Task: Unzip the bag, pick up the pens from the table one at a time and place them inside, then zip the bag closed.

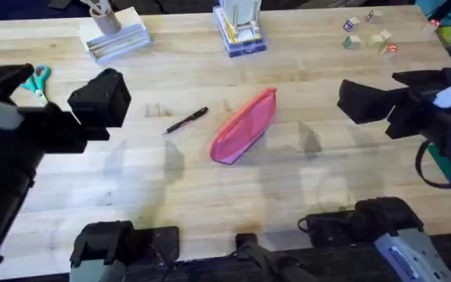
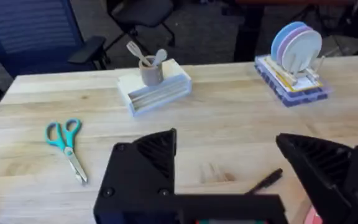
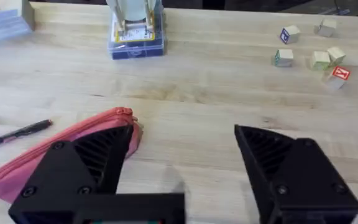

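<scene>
Your pink bag (image 1: pixel 245 125) lies slantwise near the middle of the table (image 1: pixel 304 196), zipper apparently closed, with the black pen (image 1: pixel 186 121) just to its left, not touching it. Your left gripper (image 2: pixel 229 168) hangs above the table left of the pen, fingers spread apart. Your right gripper (image 3: pixel 182 162) hovers right of the bag, fingers also apart and holding nothing.
</scene>
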